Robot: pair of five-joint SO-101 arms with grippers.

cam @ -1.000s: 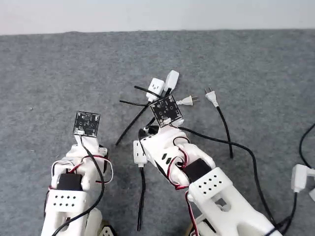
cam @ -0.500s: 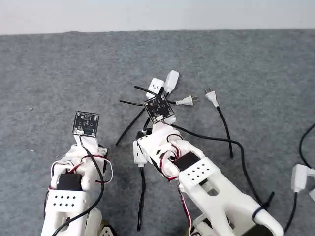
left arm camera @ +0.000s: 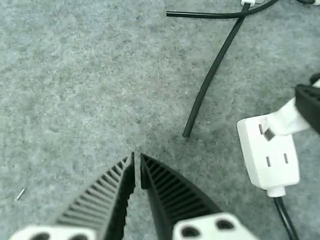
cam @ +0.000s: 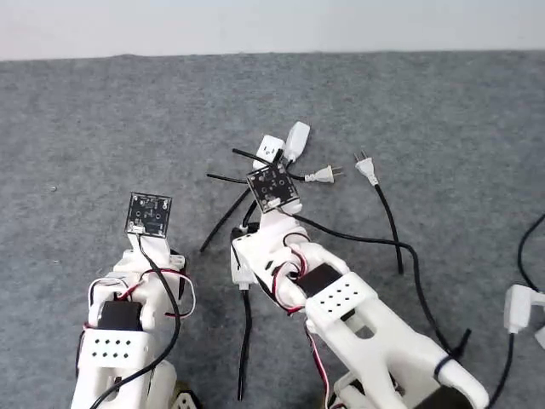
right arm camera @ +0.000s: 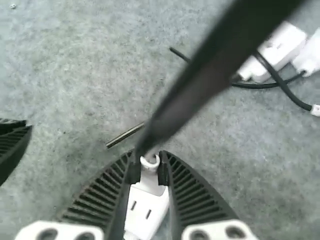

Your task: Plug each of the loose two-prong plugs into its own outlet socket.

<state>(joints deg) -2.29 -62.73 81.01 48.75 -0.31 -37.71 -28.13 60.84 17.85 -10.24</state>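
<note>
Closely, the right wrist view gives the grip itself: the right tool (right arm camera: 148, 158) pinches a white plug just over the white outlet socket (right arm camera: 144, 202). The left wrist view puts the left tool (left arm camera: 137, 159) near that socket, pressed together on nothing. From the high view comes the layout: one loose plug (cam: 322, 175) and a second plug (cam: 364, 166) lie beyond the socket, apart from it, and past them bare grey desk (cam: 128, 102) runs open to its far edge.

No legible text, labels, numbers or signs on any surface.
</note>
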